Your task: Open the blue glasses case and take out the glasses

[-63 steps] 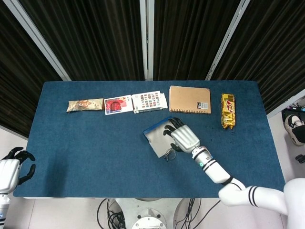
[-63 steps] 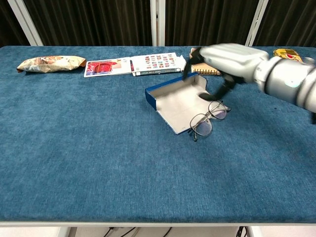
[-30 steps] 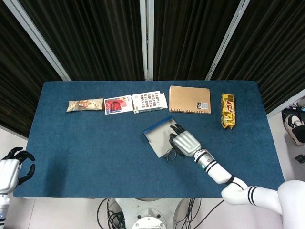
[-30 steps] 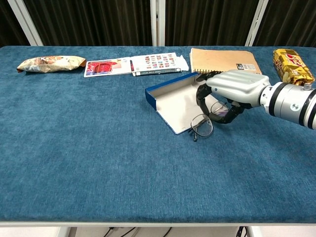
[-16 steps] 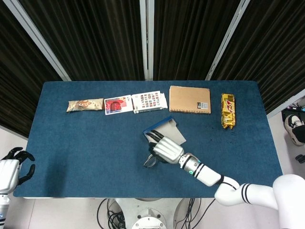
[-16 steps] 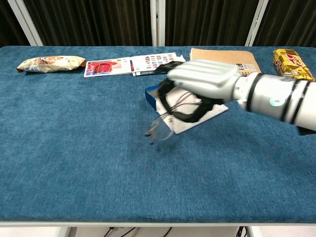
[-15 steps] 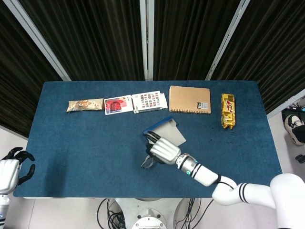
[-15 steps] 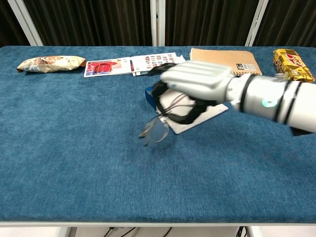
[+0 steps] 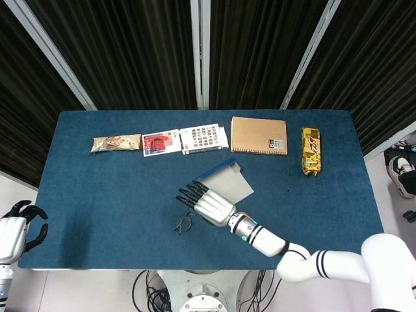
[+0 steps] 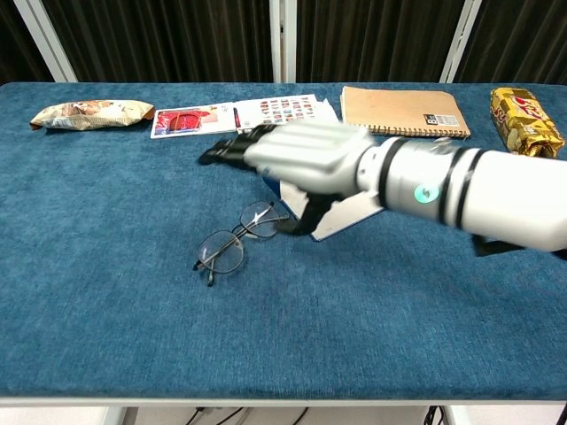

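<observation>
The glasses [image 10: 232,243] lie flat on the table [image 10: 106,301], out of the case [image 9: 225,182], just at seven o'clock from my right hand [image 10: 297,165], long axis running seven to one. That hand hovers spread, holding nothing; my left hand [image 9: 14,236] waits off-table, fingers loosely curled, empty. One glasses, one case.

A staged robot test lab is indicated by black curtains [image 9: 130,52] hung between metal frame posts [image 9: 200,52], a blue-clothed table [image 9: 97,188] and loose cables [image 9: 153,296] seen on the floor beneath it.
</observation>
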Controlling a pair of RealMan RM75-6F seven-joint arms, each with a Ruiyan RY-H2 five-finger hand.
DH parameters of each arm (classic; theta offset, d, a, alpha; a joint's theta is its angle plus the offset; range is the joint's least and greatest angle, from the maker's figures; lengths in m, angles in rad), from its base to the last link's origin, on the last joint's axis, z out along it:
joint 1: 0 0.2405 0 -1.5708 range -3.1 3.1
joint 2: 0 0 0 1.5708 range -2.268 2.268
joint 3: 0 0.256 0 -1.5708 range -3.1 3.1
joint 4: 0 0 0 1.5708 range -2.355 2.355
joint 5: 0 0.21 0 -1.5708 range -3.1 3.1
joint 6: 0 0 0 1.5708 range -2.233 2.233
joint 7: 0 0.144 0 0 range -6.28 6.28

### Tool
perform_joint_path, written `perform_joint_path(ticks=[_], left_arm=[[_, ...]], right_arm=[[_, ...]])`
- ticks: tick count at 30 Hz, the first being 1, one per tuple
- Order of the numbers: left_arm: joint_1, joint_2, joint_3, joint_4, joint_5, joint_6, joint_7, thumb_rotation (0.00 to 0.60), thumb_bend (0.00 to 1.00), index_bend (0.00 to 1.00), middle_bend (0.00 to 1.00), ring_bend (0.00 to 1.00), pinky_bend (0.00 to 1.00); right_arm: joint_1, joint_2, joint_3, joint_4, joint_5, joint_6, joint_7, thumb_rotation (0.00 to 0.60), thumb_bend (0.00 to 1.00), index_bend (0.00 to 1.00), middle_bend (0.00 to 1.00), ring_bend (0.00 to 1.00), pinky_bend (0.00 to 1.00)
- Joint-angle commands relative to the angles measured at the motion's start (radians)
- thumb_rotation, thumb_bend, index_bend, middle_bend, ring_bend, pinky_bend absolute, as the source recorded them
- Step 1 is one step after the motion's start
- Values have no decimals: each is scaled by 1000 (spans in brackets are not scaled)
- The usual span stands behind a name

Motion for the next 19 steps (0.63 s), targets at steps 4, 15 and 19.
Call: perform_joint_path(ticks=[4, 15, 19], left_arm=[[-1, 0, 0, -1, 0, -2, 2, 600, 396, 489, 414, 210, 523], [0, -1, 0, -4, 0, 1, 11, 600, 396, 489, 414, 210, 523], [0, -3, 0, -3, 0, 3, 14, 600, 396, 489, 414, 210, 523]], right_arm=[[-261, 278, -72, -267, 18, 348, -95, 600, 294, 0, 44, 0, 0], [-648, 516, -240, -357, -73, 763, 103, 600, 294, 0, 53, 0, 0], [-734, 531, -259, -328, -111, 850, 165, 600, 294, 0, 56, 0, 0]])
